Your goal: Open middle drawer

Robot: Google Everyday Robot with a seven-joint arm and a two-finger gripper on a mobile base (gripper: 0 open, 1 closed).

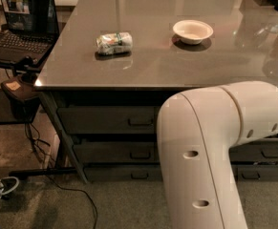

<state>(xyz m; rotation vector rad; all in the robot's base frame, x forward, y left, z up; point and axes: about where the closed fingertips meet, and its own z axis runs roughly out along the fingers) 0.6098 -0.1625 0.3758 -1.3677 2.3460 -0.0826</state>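
Note:
Three dark grey drawers are stacked under the tabletop, all shut. The middle drawer (112,151) has a small black loop handle (139,154). It sits between the taller top drawer (105,119) and the slim bottom drawer (114,174). My white arm (210,147) fills the lower right foreground and covers the right ends of these drawers. My gripper is out of view; only the arm's elbow and links show.
A grey table (176,63) carries a crumpled packet (113,43) and a white bowl (193,31). A laptop (24,23) sits on a stand at left. Cables (48,161) and a table leg (62,137) lie beside the drawers. More drawers (272,152) show at right.

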